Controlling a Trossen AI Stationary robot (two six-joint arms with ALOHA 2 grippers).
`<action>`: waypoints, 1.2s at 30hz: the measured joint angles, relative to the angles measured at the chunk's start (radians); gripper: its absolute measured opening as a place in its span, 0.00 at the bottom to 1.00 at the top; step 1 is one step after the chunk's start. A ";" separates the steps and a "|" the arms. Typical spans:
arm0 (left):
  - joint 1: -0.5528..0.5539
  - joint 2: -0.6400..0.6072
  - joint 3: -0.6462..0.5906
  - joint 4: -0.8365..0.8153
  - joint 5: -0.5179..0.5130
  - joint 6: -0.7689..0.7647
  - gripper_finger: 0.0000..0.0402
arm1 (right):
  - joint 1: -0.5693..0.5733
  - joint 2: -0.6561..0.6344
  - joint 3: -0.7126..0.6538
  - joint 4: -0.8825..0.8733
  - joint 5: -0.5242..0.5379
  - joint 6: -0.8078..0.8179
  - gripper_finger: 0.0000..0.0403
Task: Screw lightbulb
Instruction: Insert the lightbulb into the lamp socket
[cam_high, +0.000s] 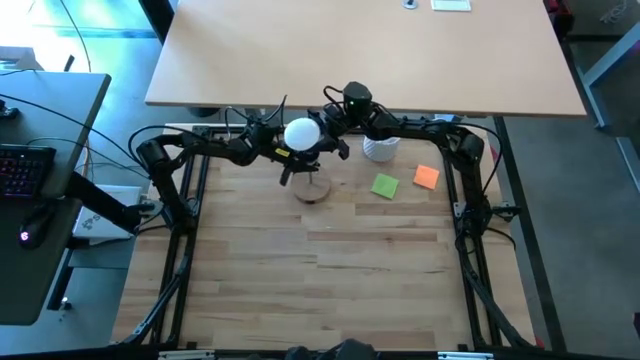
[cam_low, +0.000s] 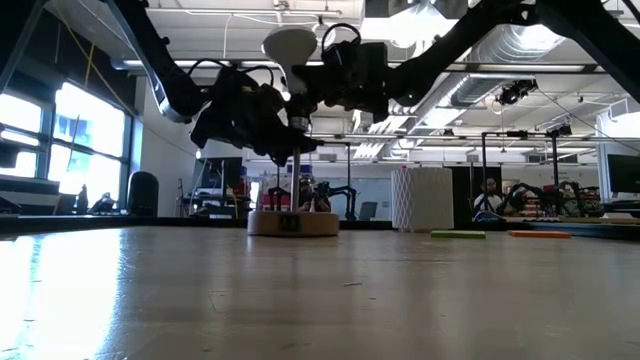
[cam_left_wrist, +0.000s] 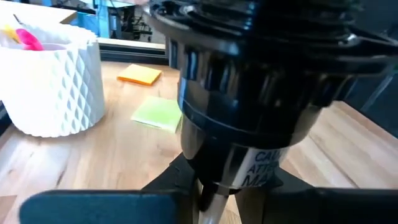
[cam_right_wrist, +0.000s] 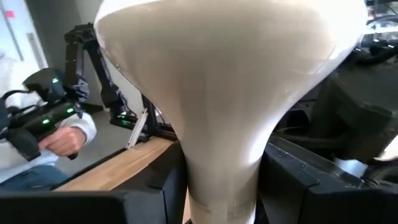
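Bulb upright, neck down between right gripper fingers, not yet clamped. Below, on the same vertical axis, socket, with left gripper closing around it, grip unconfirmed.

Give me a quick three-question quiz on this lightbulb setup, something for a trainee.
1. True or false: the right gripper is around the lightbulb's neck.
2. What stands directly below the bulb? A: the black socket on its wooden base. B: a plate. C: a drill.
3. Fill in: the white ribbed cup stands on the ___ arm's side of the table.
Key: 1 true; 2 A; 3 right.
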 joint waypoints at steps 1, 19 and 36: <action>-0.004 0.000 0.000 0.001 -0.013 0.000 0.14 | 0.002 0.000 0.000 -0.007 0.005 0.000 0.38; -0.030 0.000 -0.270 0.526 -0.220 -0.183 0.18 | -0.007 -0.044 -0.005 -0.184 0.126 -0.067 0.37; -0.010 0.000 -0.297 0.464 -0.224 -0.179 0.41 | 0.038 -0.058 -0.004 -0.249 0.251 -0.101 0.37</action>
